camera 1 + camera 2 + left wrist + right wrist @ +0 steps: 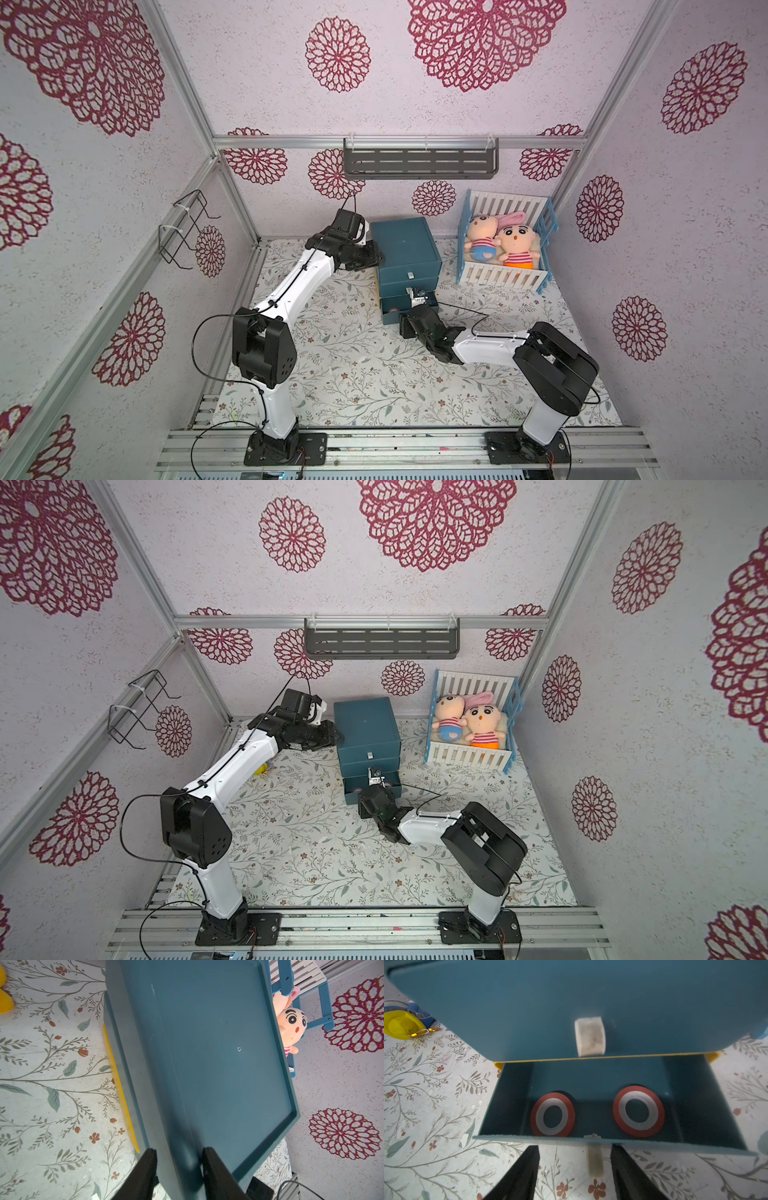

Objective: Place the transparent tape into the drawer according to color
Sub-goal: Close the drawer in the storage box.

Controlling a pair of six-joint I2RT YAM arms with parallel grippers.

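L pincer (179, 1150) grips cabinet (207, 1053); 2 red tapes (552, 1114) in drawer (512, 1103).

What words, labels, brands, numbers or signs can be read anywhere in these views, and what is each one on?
None: no view shows a legible word, number, brand or sign.
The blue drawer cabinet: plain, no label.
The two red-orange tape rings: no print on their white cores.
The plush dolls: drawn faces only.
The white camera mount on the right arm: too small to tell whether it carries a marking.
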